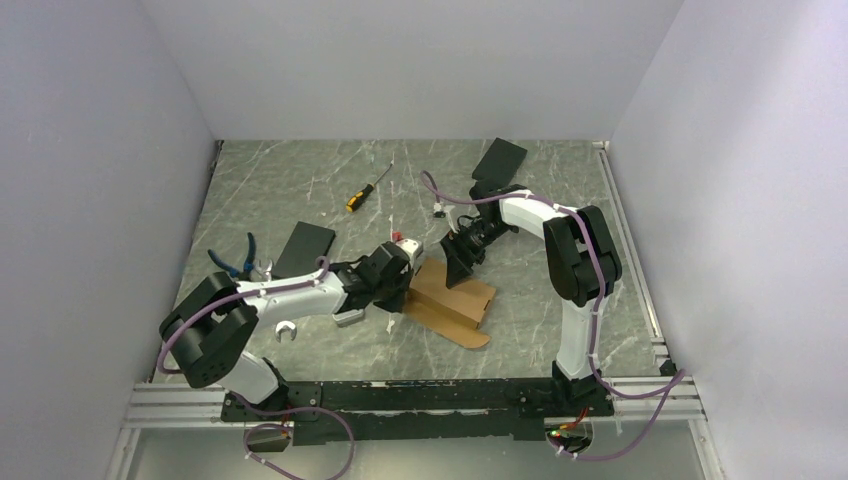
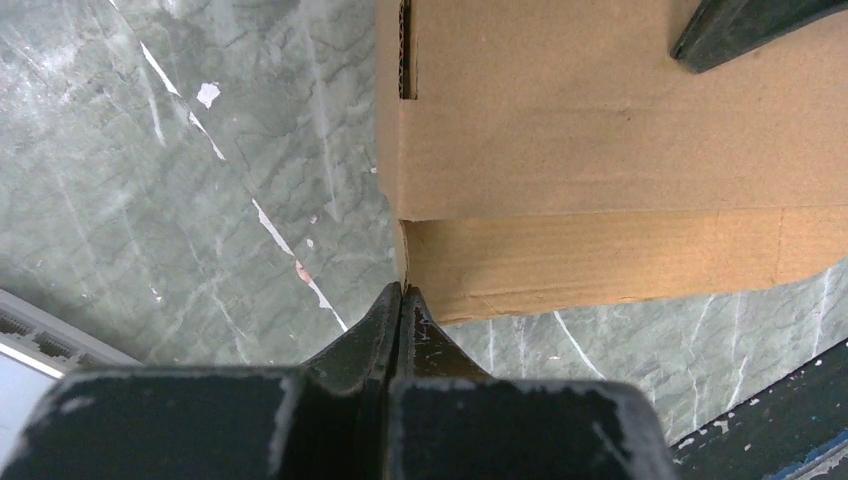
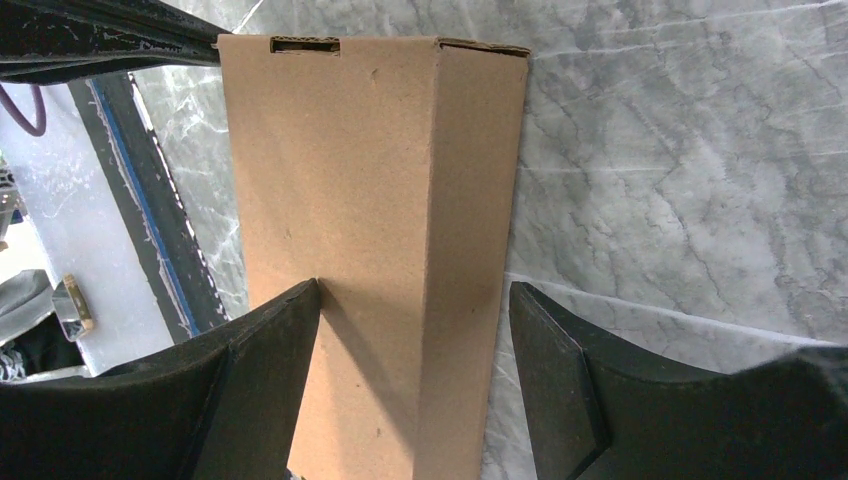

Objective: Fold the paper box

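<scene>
The paper box point(image 1: 457, 300) is tan cardboard, partly folded, lying on the marble table between the two arms. In the left wrist view its panels point(image 2: 600, 120) fill the upper right. My left gripper point(image 2: 402, 290) is shut, and its tips pinch the thin edge at the lower flap's corner. Seen from above, the left gripper point(image 1: 398, 292) sits at the box's left side. My right gripper point(image 3: 415, 288) is open and straddles the raised box section point(image 3: 340, 180). Its left finger point(image 3: 270, 350) rests on the cardboard and the right one stands clear beside it. From above, the right gripper point(image 1: 462, 262) is over the box's far end.
A yellow-handled screwdriver point(image 1: 367, 188) lies at the back. Blue pliers point(image 1: 240, 260) and a black slab point(image 1: 303, 248) lie at the left, and a second black slab point(image 1: 498, 158) at the back right. A white piece point(image 1: 285, 330) sits by the left arm, near the front rail point(image 1: 420, 390).
</scene>
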Motion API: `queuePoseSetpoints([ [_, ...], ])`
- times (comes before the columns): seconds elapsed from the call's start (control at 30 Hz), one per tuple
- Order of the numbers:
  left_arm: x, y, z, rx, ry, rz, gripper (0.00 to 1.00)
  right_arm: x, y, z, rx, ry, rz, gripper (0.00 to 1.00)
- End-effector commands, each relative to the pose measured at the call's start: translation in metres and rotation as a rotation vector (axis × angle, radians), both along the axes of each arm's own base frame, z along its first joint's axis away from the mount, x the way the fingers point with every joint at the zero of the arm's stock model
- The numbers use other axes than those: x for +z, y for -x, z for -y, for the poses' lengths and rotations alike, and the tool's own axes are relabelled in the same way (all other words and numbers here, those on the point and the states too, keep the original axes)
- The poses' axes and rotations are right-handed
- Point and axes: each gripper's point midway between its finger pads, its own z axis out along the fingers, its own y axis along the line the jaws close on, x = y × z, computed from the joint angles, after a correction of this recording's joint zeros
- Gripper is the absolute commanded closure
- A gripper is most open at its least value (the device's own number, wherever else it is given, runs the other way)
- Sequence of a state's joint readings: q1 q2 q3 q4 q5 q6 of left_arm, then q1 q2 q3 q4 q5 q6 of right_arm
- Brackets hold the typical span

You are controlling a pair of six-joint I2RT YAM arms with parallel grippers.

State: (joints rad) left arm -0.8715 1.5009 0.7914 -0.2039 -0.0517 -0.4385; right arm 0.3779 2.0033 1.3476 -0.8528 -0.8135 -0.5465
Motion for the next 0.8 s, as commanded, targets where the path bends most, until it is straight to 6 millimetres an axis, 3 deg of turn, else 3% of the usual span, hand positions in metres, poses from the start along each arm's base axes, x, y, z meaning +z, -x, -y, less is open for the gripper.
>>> queuePoseSetpoints([
  [0.0,0.021,-0.013,0.011,0.005,0.017,0.048,0.98,-0.01,-0.014,-0.003,0.032,0.023,0.079,0.28],
  [0.17,0.036,-0.021,0.019,-0.003,0.023,0.069,0.98,-0.01,-0.014,-0.004,0.033,0.025,0.079,0.28],
  [0.5,0.041,-0.045,0.024,0.06,-0.01,0.096,0.97,-0.011,-0.014,-0.004,0.031,0.027,0.078,0.28],
  [0.77,0.049,-0.034,0.022,0.089,0.062,0.074,0.78,-0.012,-0.016,-0.003,0.023,0.039,0.085,0.28],
])
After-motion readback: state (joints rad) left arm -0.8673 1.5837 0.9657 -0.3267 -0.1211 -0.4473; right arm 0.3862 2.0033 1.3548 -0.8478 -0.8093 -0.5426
